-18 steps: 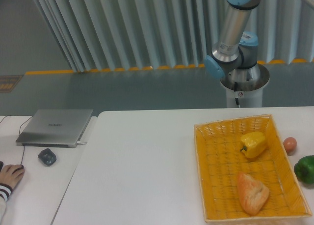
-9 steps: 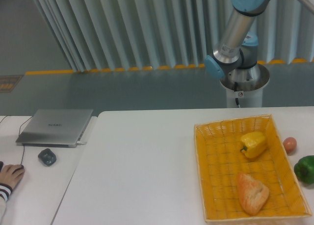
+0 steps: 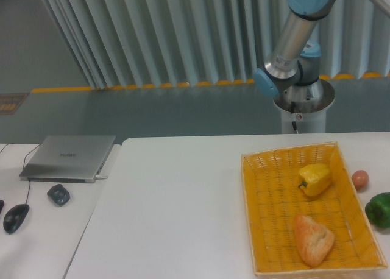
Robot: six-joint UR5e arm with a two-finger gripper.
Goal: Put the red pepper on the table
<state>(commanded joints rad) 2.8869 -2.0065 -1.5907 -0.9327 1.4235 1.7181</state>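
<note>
no red pepper in sight; yellow pepper (image 3: 315,178) resting in basket (image 3: 256,218) on desk (image 3: 177,212); end effector out of frame, state unknowable

The robot arm (image 3: 291,44) rises out of the frame at the top edge, its upper links cut off and its gripper out of sight, so the state of the jaws cannot be read. At the right edge, a green pepper (image 3: 379,209) is partly cropped, only its left portion showing. The yellow woven basket (image 3: 262,221) runs close to the bottom edge, where its near rim is barely inside the picture. The white table (image 3: 177,212) is cut off along the bottom and right. A small reddish object (image 3: 360,180) beside the basket is too small and soft to identify with certainty. No red pepper can be made out.
</note>
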